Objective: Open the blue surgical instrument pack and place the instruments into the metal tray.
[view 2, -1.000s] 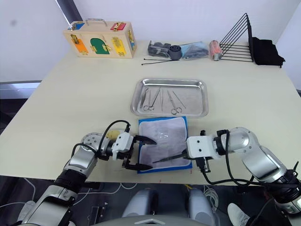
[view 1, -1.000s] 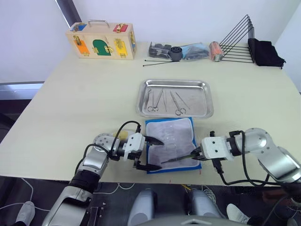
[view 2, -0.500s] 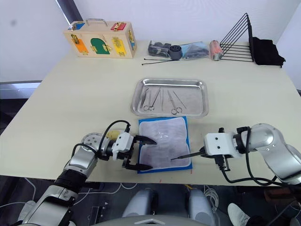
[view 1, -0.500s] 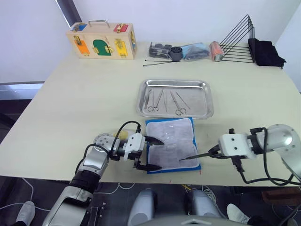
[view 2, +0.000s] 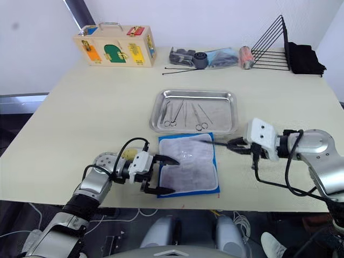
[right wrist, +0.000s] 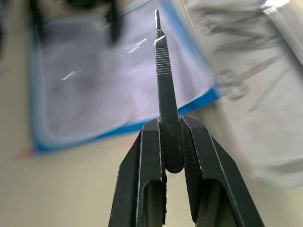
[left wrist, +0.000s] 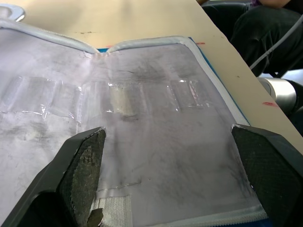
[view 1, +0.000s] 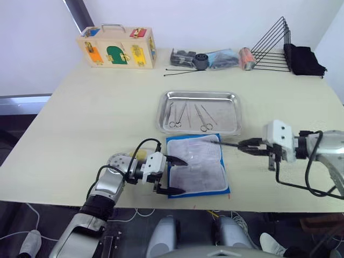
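Pincer of the right arm (view 1: 243,144) is seen pressed together on a straight, slim instrument (right wrist: 163,66), held by its butt end so that the long axis runs out from the fingertips toward the robot's left, roughly level over the tabletop (view 1: 80,107). Its free tip is seen just over the far right corner of the blue surgical instrument pack (view 1: 196,164), close to the near rim of the metal tray (view 1: 200,95). The tray lies beyond that tip, farther from the robot, with at least five instruments already laid lengthwise in it. The right arm is judged the nearer one for the drop, and a short carry away from the robot is what the move seems to call for. The pack is spread open and flat between the two arms, its pockets apparently emptied. The left pincer (view 1: 172,174) is spread wide at the pack's left edge, pinching nothing.
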Robot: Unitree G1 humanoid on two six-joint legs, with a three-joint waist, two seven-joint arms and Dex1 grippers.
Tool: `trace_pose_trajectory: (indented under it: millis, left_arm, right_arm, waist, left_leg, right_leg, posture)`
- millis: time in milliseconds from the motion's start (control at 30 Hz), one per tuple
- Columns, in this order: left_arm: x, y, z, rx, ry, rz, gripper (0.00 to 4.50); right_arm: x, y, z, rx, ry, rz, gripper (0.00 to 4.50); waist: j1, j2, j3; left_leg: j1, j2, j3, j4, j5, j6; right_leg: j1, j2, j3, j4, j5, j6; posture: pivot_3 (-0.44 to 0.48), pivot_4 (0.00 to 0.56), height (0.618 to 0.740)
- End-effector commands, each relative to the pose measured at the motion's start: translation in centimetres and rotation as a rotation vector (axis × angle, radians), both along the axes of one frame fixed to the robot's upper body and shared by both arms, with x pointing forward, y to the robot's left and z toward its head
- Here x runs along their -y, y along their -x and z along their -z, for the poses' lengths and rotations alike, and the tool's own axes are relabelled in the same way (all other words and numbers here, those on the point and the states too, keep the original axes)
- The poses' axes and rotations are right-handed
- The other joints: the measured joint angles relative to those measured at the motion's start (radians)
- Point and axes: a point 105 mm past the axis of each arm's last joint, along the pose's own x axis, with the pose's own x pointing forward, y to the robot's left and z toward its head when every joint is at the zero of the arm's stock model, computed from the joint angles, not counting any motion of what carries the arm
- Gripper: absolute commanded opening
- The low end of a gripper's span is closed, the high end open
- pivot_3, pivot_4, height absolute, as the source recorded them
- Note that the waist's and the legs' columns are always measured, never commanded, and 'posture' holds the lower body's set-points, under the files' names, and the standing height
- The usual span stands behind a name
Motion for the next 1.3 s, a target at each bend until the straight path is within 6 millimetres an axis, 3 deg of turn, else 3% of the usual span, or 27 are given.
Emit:
trace_pose_trajectory:
  millis: [33,167,533,867,1133,1167,1200,1300]
  left_arm:
    - [-0.4,1.7,3.2,-0.131,-0.085,0.003,4.5]
    - [-0.4,1.8,3.2,-0.133,-0.086,-0.004,4.5]
    - [-0.5,1.8,3.2,-0.13,-0.086,-0.02,4.5]
    - [-0.5,1.7,3.2,-0.127,-0.089,-0.024,4.5]
    - [-0.5,1.7,3.2,-0.126,-0.087,-0.024,4.5]
    - [-0.5,1.7,3.2,-0.127,-0.088,-0.025,4.5]
    - [-0.5,1.8,3.3,-0.127,-0.089,-0.025,4.5]
    - [-0.7,1.8,3.4,-0.125,-0.099,-0.029,4.5]
  right_arm:
    - [-0.3,-2.5,-1.7,0.07,-0.099,0.152,0.03]
    - [-1.4,-4.4,-1.8,0.055,-0.165,0.273,0.03]
    - [-2.4,-9.3,1.7,-0.106,-0.256,0.676,0.03]
    - [-3.3,-10.9,3.4,-0.187,-0.246,0.845,0.03]
    - [-4.1,-11.4,4.0,-0.203,-0.254,0.87,0.03]
    - [-4.3,-11.3,4.0,-0.205,-0.261,0.859,0.98]
    - [-4.3,-11.2,3.9,-0.202,-0.264,0.853,1.26]
    - [-4.4,-11.2,3.0,-0.173,-0.286,0.839,2.79]
  waist:
    - [-0.002,0.0,0.0]
    - [-0.001,0.001,0.0]
    - [-0.005,0.002,0.0]
    - [-0.005,0.002,-0.001]
    - [-0.006,0.002,-0.001]
    - [-0.006,0.002,-0.001]
    - [-0.006,0.002,-0.001]
    - [-0.006,0.002,-0.001]
  left_leg:
    - [0.0,0.0,0.0,0.0,0.0,0.0]
    - [-0.001,0.0,0.0,0.0,0.0,0.0]
    - [-0.001,0.0,0.002,-0.001,0.0,0.0]
    - [-0.002,0.0,0.001,-0.001,0.0,0.0]
    - [-0.002,0.0,0.001,-0.001,0.0,0.0]
    - [-0.002,0.0,0.001,-0.001,0.0,0.0]
    - [-0.002,0.0,0.001,-0.001,0.0,0.0]
    - [-0.002,0.0,0.001,-0.001,0.0,0.0]
  right_leg:
    - [0.0,0.0,0.0,0.0,0.0,0.0]
    - [-0.001,0.0,0.0,0.0,0.0,0.0]
    - [-0.003,0.0,0.001,0.002,0.0,0.0]
    - [-0.004,0.0,0.001,0.002,0.0,0.0]
    - [-0.004,0.0,0.001,0.002,0.0,0.0]
    - [-0.004,0.0,0.001,0.002,0.0,0.0]
    - [-0.004,0.0,0.001,0.002,0.0,0.0]
    - [-0.004,0.0,0.001,0.002,0.0,0.0]
  posture:
    - [0.0,0.15,0.74]
    - [0.0,0.15,0.74]
    - [0.0,0.15,0.74]
    - [0.0,0.15,0.74]
    - [0.0,0.15,0.74]
    - [0.0,0.15,0.74]
    - [0.0,0.15,0.74]
    - [0.0,0.15,0.74]
